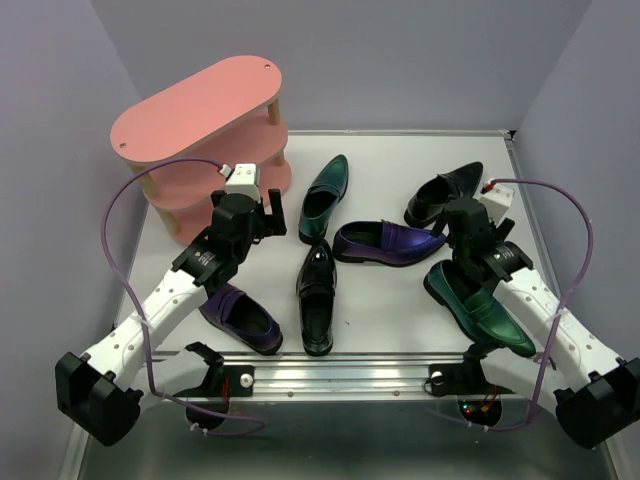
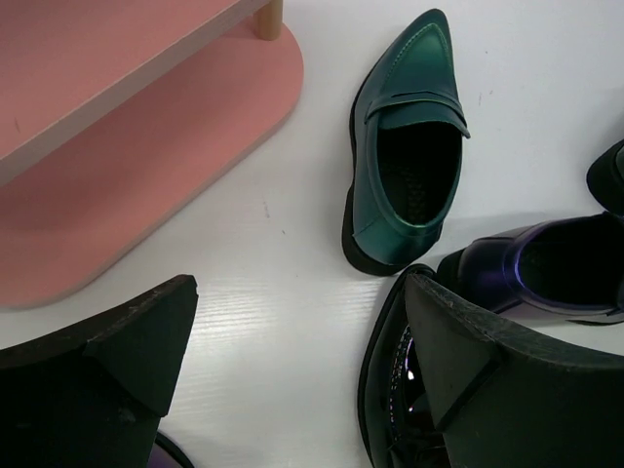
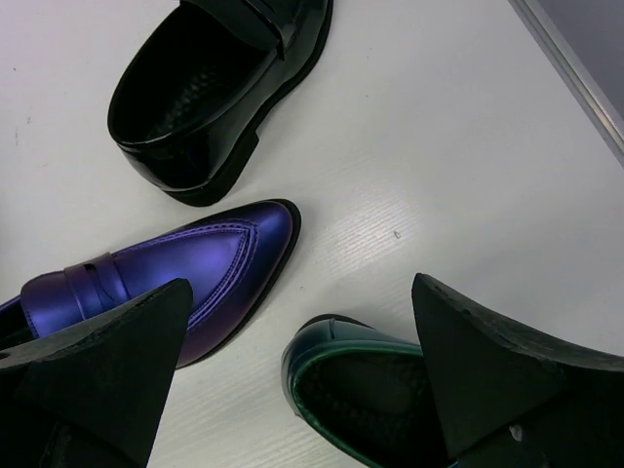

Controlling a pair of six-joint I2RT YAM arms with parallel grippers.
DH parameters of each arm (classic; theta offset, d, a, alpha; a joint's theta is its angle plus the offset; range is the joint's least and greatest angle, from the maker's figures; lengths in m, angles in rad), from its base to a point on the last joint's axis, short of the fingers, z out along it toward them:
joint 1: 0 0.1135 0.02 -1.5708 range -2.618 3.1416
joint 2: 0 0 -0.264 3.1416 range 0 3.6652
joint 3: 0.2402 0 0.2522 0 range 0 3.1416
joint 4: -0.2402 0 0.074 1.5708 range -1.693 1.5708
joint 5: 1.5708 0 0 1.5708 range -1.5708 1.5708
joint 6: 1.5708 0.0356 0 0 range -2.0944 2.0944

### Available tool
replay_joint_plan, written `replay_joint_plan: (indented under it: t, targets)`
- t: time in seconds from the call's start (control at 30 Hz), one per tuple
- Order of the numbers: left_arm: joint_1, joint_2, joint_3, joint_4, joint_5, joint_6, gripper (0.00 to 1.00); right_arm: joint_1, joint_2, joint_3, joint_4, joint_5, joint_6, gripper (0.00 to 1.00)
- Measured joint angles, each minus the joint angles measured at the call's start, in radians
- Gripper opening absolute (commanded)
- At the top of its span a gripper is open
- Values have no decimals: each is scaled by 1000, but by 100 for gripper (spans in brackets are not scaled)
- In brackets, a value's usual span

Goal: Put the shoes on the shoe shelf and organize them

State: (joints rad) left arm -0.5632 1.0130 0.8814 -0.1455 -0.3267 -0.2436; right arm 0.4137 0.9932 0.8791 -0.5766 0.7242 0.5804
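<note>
My left gripper (image 2: 297,292) gapes wide and empty over smooth white table (image 2: 263,322). Just past its fingers lies a glossy green loafer (image 2: 405,146), pointed toe, right of the shelf (image 2: 146,146); those matte pink oval boards sit close on my left. My right gripper (image 3: 300,288), well right of the shelf, is spread wide too, holding nothing, over a shiny purple loafer (image 3: 175,278) and a second green loafer (image 3: 361,390).

Bright, even light from above — white table (image 1: 400,160) nearly washed out, shadows on it soft and short. Small glare streaks on the glossy black shoe (image 1: 317,290). Wrist views sharp; left fingers (image 2: 107,361) dark, featureless.
</note>
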Motion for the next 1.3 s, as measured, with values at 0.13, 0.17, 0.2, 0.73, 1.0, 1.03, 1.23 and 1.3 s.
replay_joint_plan:
  t: [0.13, 0.17, 0.2, 0.73, 1.0, 1.03, 1.23, 1.3]
  targets:
    - [-8, 3, -1, 0, -29, 0, 99, 0, -8, -15, 1, 2, 0, 100]
    - [-12, 8, -1, 0, -37, -1, 99, 0, -16, -21, 1, 2, 0, 100]
    - [-14, 14, -1, 0, -43, -2, 99, 0, -25, -26, 1, 2, 0, 100]
    - [-46, 208, 70, 18, -27, -87, 97, 0, -84, -28, 8, 0, 0, 100]
    - [-49, 451, 214, -26, -30, -187, 83, 0, -93, -29, 7, -29, 0, 100]
    - [-50, 467, 224, -30, -33, -193, 82, 0, -99, -29, 7, -31, 0, 100]
    - [-51, 573, 300, -32, -59, -214, 80, 0, -131, -30, 7, -40, 0, 100]
    - [-51, 623, 330, -31, -71, -214, 80, 0, -131, -31, 7, -44, 0, 100]
